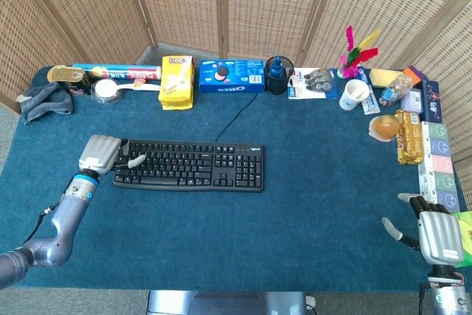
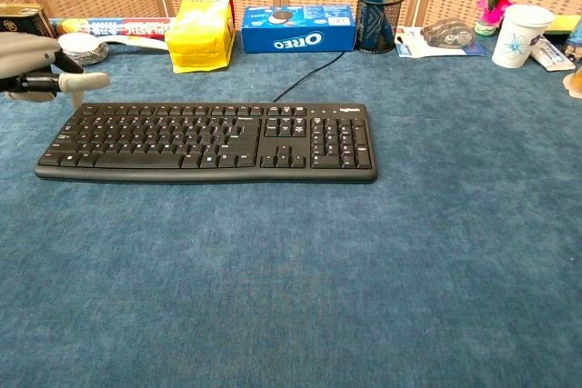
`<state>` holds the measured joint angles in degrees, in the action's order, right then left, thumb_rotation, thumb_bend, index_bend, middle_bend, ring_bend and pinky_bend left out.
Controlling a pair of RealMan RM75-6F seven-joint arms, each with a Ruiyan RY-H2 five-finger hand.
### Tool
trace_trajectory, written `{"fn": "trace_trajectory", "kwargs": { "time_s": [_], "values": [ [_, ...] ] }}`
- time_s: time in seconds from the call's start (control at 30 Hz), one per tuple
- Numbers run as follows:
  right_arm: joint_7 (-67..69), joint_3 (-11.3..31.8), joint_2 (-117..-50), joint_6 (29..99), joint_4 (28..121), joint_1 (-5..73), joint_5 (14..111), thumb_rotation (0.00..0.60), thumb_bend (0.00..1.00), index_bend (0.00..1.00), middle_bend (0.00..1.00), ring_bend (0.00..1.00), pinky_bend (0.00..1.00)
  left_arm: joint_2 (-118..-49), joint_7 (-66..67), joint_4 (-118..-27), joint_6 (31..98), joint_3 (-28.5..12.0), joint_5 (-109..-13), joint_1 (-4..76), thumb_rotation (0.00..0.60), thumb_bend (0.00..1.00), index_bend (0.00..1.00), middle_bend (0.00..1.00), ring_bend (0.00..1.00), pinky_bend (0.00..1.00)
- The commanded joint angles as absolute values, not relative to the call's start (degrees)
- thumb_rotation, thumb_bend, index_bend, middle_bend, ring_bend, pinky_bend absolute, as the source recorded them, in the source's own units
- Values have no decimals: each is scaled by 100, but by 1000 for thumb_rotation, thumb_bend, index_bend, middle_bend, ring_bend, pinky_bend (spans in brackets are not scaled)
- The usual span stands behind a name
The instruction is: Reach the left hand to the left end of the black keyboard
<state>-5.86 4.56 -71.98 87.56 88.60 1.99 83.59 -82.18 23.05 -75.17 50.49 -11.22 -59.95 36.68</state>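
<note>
The black keyboard (image 1: 189, 165) lies flat in the middle of the blue table, its cable running back towards the pen cup; the chest view shows the same keyboard (image 2: 205, 141). My left hand (image 1: 105, 154) hovers at the keyboard's left end, fingers apart and holding nothing, one finger reaching over the leftmost keys. In the chest view that left hand (image 2: 36, 65) shows at the left edge, above the keyboard's far left corner. My right hand (image 1: 435, 231) hovers open near the table's front right corner, away from the keyboard.
Along the back edge stand a can (image 1: 68, 76), a yellow snack box (image 1: 176, 81), an Oreo box (image 1: 231, 76), a black pen cup (image 1: 279, 74) and a paper cup (image 1: 355, 94). A grey cloth (image 1: 44, 101) lies back left. Packets (image 1: 431, 145) line the right edge.
</note>
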Motion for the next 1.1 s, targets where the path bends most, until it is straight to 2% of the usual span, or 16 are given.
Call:
{"fn": "trace_trajectory", "kwargs": {
  "time_s": [0.03,0.77,0.93,1.1],
  "values": [
    [-588,457,-7205,8739,8852,201,8346,0,274,308,367,451,402,-8334,2330,-7343,4966,-1079,-5919,3753,0,106,507,984,852,866],
    [-605,475,-7192,8711,8835,171,8268,0,274,308,367,451,402,-8859,2273,-6597,4666,-958,-5732,4105,0,106,508,983,853,865],
    [-598,473,-7189,8735,8845,160,8286,0,274,308,367,451,399,-8822,2160,-6650,4780,-977,-5800,4089,0,106,507,983,852,865],
    [-580,473,-7183,8752,8858,152,8305,0,275,308,367,451,399,-8508,1873,-7058,5209,-1021,-6074,3918,0,106,508,984,852,866]
  ]
}}
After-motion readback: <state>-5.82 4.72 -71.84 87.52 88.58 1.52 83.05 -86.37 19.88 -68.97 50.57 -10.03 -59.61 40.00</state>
